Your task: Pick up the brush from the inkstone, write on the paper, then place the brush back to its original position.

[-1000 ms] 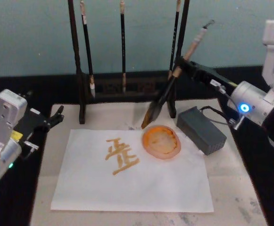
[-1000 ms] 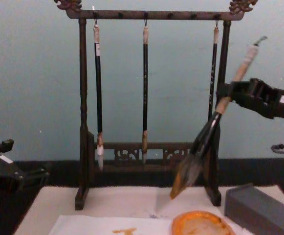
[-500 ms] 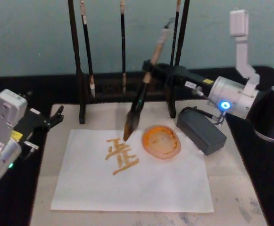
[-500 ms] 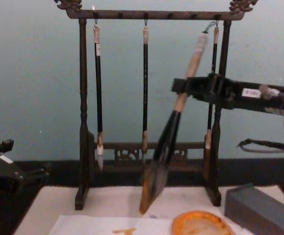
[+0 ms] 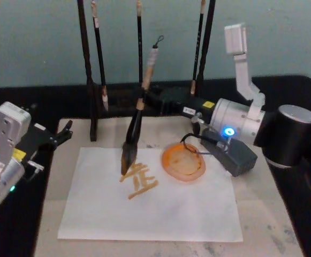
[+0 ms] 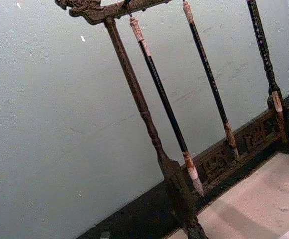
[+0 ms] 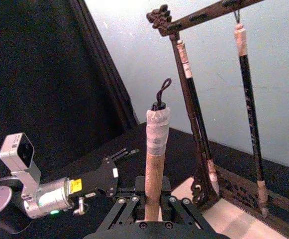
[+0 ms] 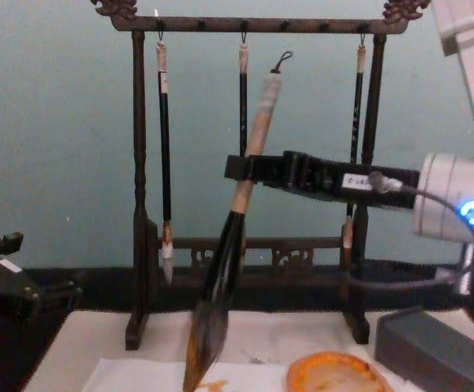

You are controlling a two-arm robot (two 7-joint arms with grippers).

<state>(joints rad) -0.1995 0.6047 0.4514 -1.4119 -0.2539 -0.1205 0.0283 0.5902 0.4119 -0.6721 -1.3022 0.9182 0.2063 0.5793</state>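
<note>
The brush (image 5: 136, 124) hangs nearly upright, its loop cord leaning back toward the rack. My right gripper (image 5: 145, 99) is shut on its pale upper handle (image 8: 253, 139), reaching in from the right. The dark tuft (image 8: 201, 345) points down, and its tip is at the upper left of the orange character (image 5: 139, 180) on the white paper (image 5: 171, 211); I cannot tell if it touches. The orange inkstone (image 5: 166, 158) sits on the paper's right back part, to the right of the brush. In the right wrist view the handle (image 7: 154, 159) rises between the fingers. My left gripper (image 5: 64, 131) is parked open at the left.
A dark wooden rack (image 5: 86, 75) with three thin hanging brushes (image 8: 164, 163) stands just behind the paper, close to the held brush's top. A grey block (image 5: 231, 150) lies right of the inkstone. The cream mat (image 5: 265, 214) lies under it all.
My right gripper has carried the brush leftward, from behind the inkstone to over the paper, and its tip has come down to the orange character. The left arm has not moved.
</note>
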